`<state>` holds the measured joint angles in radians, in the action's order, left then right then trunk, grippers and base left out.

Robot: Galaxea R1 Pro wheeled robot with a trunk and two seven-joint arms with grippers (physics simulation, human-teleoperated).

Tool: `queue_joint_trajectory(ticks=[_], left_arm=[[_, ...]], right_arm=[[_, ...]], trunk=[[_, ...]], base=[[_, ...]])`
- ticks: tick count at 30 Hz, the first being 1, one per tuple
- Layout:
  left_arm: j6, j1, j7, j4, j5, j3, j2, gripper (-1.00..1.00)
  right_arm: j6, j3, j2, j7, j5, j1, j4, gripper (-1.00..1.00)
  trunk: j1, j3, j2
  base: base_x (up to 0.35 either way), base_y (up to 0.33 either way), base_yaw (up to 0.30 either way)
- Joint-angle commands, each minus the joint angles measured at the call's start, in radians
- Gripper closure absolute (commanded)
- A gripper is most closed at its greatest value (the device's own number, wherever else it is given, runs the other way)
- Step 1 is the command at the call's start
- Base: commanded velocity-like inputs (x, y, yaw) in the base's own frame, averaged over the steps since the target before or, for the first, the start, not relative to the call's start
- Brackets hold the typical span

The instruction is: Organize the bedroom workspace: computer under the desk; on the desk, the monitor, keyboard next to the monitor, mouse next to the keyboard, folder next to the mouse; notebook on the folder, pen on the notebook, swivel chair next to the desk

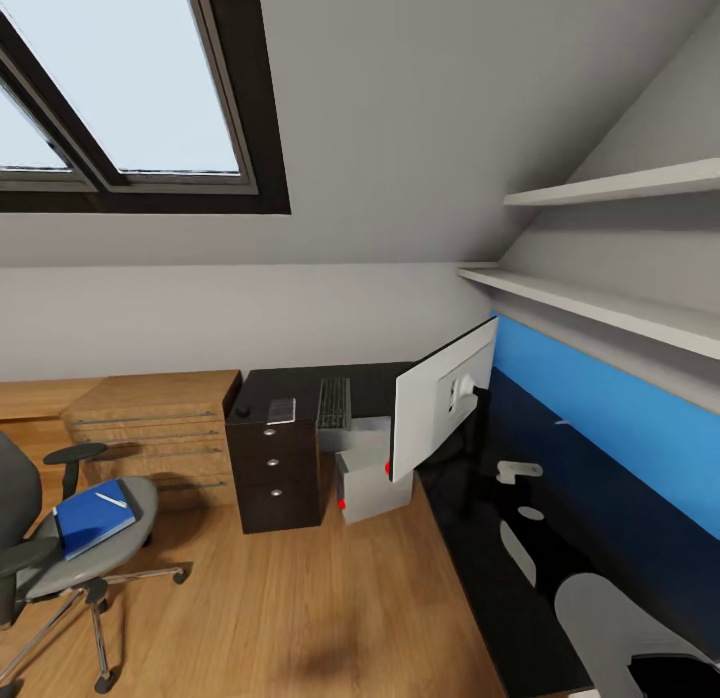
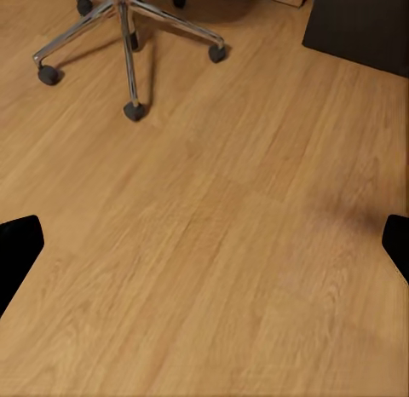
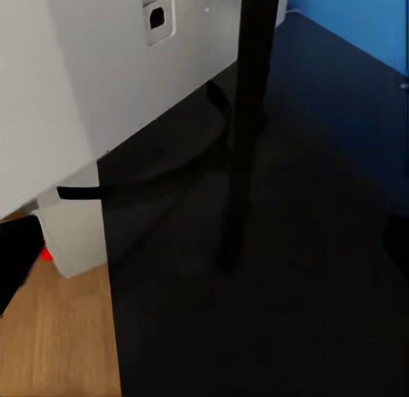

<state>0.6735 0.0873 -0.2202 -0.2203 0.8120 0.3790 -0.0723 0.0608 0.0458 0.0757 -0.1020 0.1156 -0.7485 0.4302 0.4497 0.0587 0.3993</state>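
Note:
The grey swivel chair (image 1: 40, 548) stands at the lower left, away from the black desk (image 1: 480, 568). The blue folder (image 1: 92, 518) lies on its seat with the white pen (image 1: 110, 500) on top. On the desk's far end lie the mouse (image 1: 241, 411), the grey notebook (image 1: 282, 410) and the keyboard (image 1: 334, 403). The monitor (image 1: 445, 408) stands on the desk, its white back toward me. The computer (image 1: 375, 483) sits on the floor under the desk. My left gripper (image 2: 204, 248) hangs open over bare floor near the chair's base (image 2: 128, 31). My right gripper (image 3: 204, 244) is open above the desktop by the monitor's stand (image 3: 247, 124).
A light-wood drawer chest (image 1: 160, 433) stands against the far wall left of the desk's black drawer unit (image 1: 275, 473). Two white shelves (image 1: 600, 313) and a blue wall panel (image 1: 620, 418) run along the right wall above the desk. Wood floor (image 1: 300, 598) lies between chair and desk.

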Motion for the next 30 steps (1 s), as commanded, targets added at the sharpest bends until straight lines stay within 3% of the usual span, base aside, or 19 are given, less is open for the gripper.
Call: queue_joint_trajectory(ticks=[1,6,9,13,14,15,16,17,18,23,30], left_arm=[[0.010,0.000,-0.009,-0.002,0.001,0.010,0.000,-1.00],[0.026,0.000,-0.009,-0.032,-0.005,0.015,0.000,-1.00],[0.019,0.000,-0.011,-0.091,-0.018,0.016,-0.003,-1.00],[-0.075,0.000,-0.019,-0.251,-0.072,0.016,-0.016,-1.00],[-0.114,0.000,-0.024,-0.289,-0.085,0.015,-0.021,-1.00],[-0.206,0.000,-0.039,-0.374,-0.106,0.012,-0.032,-1.00],[-0.309,0.000,-0.065,-0.469,-0.119,0.009,-0.044,-1.00],[-0.498,0.000,-0.143,-0.652,-0.132,0.007,-0.068,-1.00],[-0.563,0.000,-0.181,-0.710,-0.133,0.007,-0.077,-1.00],[-0.642,0.000,-0.237,-0.763,-0.134,0.007,-0.087,-1.00],[-0.671,0.000,-0.261,-0.682,-0.138,0.006,-0.091,-1.00]], right_arm=[[0.004,0.005,0.003,-0.004,0.010,-0.001,-0.006,-1.00],[-0.013,0.005,0.014,-0.024,0.010,-0.022,-0.047,-1.00],[-0.031,0.005,0.017,-0.040,0.010,-0.048,-0.064,-1.00],[-0.052,0.005,0.022,-0.054,0.011,-0.080,-0.081,-1.00],[-0.054,0.005,0.023,-0.055,0.012,-0.084,-0.082,-1.00],[-0.057,0.005,0.025,-0.058,0.012,-0.088,-0.085,-1.00],[-0.059,0.004,0.027,-0.059,0.013,-0.091,-0.087,-1.00],[-0.059,0.003,0.029,-0.060,0.017,-0.095,-0.089,-1.00],[-0.057,0.002,0.029,-0.060,0.019,-0.095,-0.090,-1.00],[-0.048,0.003,0.026,-0.060,0.020,-0.096,-0.091,-1.00],[-0.042,0.003,0.024,-0.060,0.021,-0.097,-0.090,-1.00]], trunk=[[0.000,0.000,0.001],[0.000,0.000,0.001],[0.000,0.000,0.001],[0.000,0.000,0.001],[0.000,0.000,0.001],[0.000,0.000,0.001],[0.000,0.000,0.001],[0.000,0.000,0.001],[0.000,0.000,0.001],[0.000,0.000,0.001],[0.000,0.000,0.001]], base=[[0.000,0.000,0.000],[0.000,0.000,0.000],[0.000,0.000,0.000],[0.000,0.000,0.000],[0.000,0.000,0.000],[0.000,0.000,0.000],[0.000,0.000,0.000],[0.000,0.000,0.000],[0.000,0.000,0.000],[0.000,0.000,0.000],[0.000,0.000,0.000]])
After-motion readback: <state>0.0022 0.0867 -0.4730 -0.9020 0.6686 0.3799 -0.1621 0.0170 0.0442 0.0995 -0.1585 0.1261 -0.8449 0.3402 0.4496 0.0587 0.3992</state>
